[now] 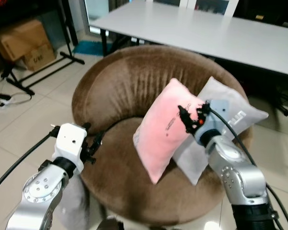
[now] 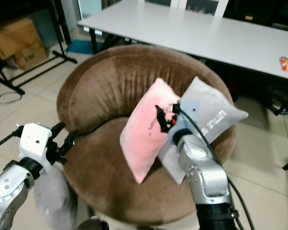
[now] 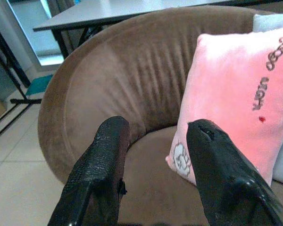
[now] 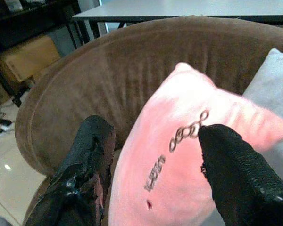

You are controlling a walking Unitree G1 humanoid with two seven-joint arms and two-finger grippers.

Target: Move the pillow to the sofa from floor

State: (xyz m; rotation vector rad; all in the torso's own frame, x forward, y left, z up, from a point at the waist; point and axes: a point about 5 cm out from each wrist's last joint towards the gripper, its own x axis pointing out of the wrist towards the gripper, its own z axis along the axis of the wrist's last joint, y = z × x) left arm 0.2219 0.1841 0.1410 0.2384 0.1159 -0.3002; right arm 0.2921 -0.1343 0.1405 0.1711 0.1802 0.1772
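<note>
Pillow, pink (image 1: 164,128), stands tilted on the brown sofa (image 1: 120,86) seat, propped against a grey pillow (image 1: 228,112) behind it, which is likely why it stays up. Left gripper (image 3: 155,155) hovers near the seat's left edge, fingers spread and empty. Right gripper (image 4: 155,155), fingers parted, sits just beside the pink face without clamping it; a pillow still lies on the floor.

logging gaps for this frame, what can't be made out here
- Grey pillow: its lower part is hidden behind the pink pillow and the right gripper, head views.
- Pale grey pillow on the floor: partly hidden by the left arm and cut by the lower edge.
- Pink pillow's embroidered writing: too small to read in the head views.
- Sofa: base cut off below.
- Left gripper open, empty.
</note>
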